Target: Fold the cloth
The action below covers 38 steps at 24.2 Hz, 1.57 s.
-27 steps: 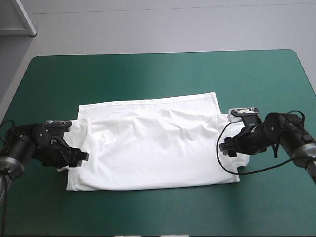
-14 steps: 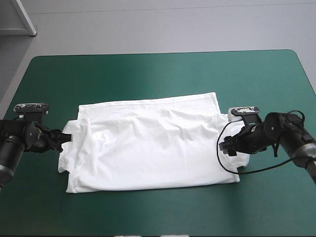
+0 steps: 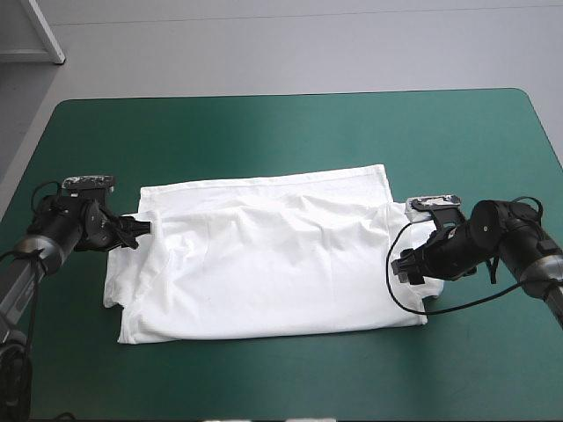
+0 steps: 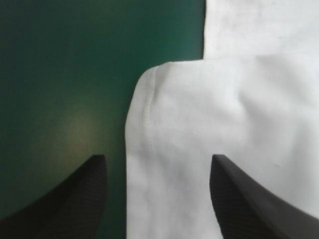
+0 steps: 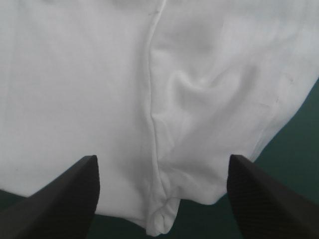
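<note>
Here's the white short-sleeved T-shirt (image 3: 264, 264), soft fabric laid out as a broad, roughly rectangular slab on the smooth teal-green table cover (image 3: 264, 132), near the middle of the table. Shallow creases ripple across its top layer, and its left edge is bunched into loose, rounded folds.

At that left edge, near the T-shirt's far corner, sits the left gripper (image 3: 142, 226). From the wrist, the left gripper (image 4: 157, 158) has its curved, finely textured black fingers (image 4: 84, 194) spread well apart with nothing pinched. Between them lies a rounded corner of cloth with a double-stitched hem; one finger is over bare cover, the other over the T-shirt (image 4: 224, 99).

Over at the T-shirt's right edge, the right gripper (image 3: 400, 264) is low. Its wrist view shows the right gripper (image 5: 162, 158) gaping wide, gripping nothing. A raised seam runs between the fingers (image 5: 60, 199) across the T-shirt (image 5: 75, 74), ending in a small rolled nub at the cloth's edge, with a puckered dimple beside it.
</note>
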### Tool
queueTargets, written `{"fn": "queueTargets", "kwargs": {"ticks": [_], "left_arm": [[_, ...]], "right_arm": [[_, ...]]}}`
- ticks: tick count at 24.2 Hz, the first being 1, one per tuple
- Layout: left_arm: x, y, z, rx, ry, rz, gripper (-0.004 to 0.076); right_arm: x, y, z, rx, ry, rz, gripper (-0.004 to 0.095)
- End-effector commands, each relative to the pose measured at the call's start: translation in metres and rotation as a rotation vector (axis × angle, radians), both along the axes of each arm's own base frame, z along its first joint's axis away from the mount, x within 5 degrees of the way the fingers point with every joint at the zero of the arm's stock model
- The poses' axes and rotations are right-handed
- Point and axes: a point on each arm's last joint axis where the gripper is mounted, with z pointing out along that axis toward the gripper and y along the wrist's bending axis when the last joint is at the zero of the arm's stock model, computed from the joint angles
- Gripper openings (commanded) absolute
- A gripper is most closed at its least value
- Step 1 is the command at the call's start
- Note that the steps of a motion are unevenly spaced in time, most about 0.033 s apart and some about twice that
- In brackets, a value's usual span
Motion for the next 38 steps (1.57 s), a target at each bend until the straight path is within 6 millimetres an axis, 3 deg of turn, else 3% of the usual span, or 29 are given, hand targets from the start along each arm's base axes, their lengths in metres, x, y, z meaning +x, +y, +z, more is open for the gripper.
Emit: {"fn": "queueTargets", "kwargs": {"ticks": [1,7,9,10,11,13,14,18,21,29,34,38], "left_arm": [[0.016,0.002,-0.002,0.009,-0.061,0.022,0.0447],[0.029,0.002,-0.030,-0.004,-0.014,0.033,0.0447],[0.030,0.002,-0.032,-0.005,-0.009,0.034,0.0400],[0.028,0.002,-0.032,-0.001,0.004,0.033,0.0291],[0.027,0.003,-0.031,0.003,0.010,0.034,0.0231],[0.024,0.004,-0.026,0.030,0.019,0.025,0.0012],[0.023,0.005,-0.024,0.045,0.015,0.018,-0.0005],[0.017,0.007,-0.001,0.081,-0.062,0.008,-0.0006],[0.005,0.007,0.030,0.078,-0.169,0.026,-0.0007],[-0.017,-0.001,0.068,-0.021,-0.302,0.057,-0.0008],[-0.028,-0.025,0.085,-0.172,-0.366,-0.066,-0.0008],[-0.029,-0.053,0.086,-0.257,-0.364,-0.230,-0.0008]], "right_arm": [[-0.002,0.000,0.017,0.013,-0.057,0.008,0.0634],[-0.004,0.001,0.016,0.020,-0.027,0.006,0.0610],[-0.005,0.001,0.016,0.027,-0.021,0.005,0.0604],[-0.005,0.002,0.016,0.029,-0.021,0.005,0.0604],[-0.005,0.002,0.016,0.032,-0.020,0.004,0.0604],[-0.005,0.002,0.016,0.035,-0.019,-0.001,0.0602],[-0.005,0.002,0.016,0.035,-0.019,-0.002,0.0602],[-0.005,0.002,0.016,0.037,-0.017,-0.006,0.0602],[-0.002,0.002,0.017,0.043,-0.039,-0.025,0.0602],[-0.001,0.002,0.018,0.045,-0.058,-0.029,0.0602],[0.001,0.002,0.019,0.047,-0.076,-0.036,0.0602],[0.003,0.002,0.020,0.049,-0.098,-0.041,0.0602]]}}
